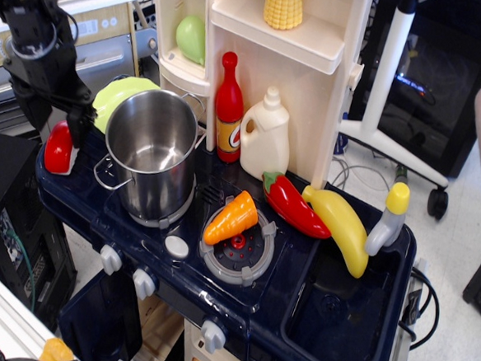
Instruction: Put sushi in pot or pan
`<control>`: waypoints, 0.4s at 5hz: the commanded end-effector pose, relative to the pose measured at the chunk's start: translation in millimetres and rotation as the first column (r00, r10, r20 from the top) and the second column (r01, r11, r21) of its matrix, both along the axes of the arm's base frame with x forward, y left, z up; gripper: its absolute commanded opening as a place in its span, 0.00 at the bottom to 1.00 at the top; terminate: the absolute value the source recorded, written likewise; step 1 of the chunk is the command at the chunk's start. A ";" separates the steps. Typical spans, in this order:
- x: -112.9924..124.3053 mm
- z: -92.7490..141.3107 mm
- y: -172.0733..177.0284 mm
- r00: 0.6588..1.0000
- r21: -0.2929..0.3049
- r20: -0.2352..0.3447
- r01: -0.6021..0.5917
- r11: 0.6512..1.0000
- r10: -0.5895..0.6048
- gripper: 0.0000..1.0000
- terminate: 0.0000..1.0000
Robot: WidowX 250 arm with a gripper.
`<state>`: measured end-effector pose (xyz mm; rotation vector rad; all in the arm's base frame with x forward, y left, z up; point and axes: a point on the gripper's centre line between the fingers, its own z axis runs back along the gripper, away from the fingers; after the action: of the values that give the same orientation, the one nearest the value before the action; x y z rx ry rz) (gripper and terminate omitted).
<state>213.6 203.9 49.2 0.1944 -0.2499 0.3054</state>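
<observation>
The sushi (58, 148), a glossy red top over a white base, sits on the far left corner of the dark blue toy stove, just left of the pot. The pot (152, 184) is a shiny steel cylinder with loop handles, standing upright and empty on the left burner. My black gripper (59, 123) has come down from the upper left and hangs right over the sushi. Its fingers (81, 128) are spread to either side of the sushi's top and hide its upper edge. The gripper is open.
A lime-green plate (117, 96) lies behind the pot. A red bottle (229, 114) and white jug (266, 139) stand against the cream shelf unit. A carrot (231, 217), red chili (292, 206), banana (341, 227) and yellow-capped bottle (389, 217) lie to the right, by the sink (330, 315).
</observation>
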 end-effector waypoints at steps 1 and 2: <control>-2.2 -10.4 18.3 0.994 -0.034 0.103 -0.018 0.999 0.021 1.00 0.00; -0.4 -19.9 13.2 0.980 -0.075 0.158 -0.110 0.991 0.120 1.00 0.00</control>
<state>211.1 211.3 22.6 0.0967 -0.3727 0.4622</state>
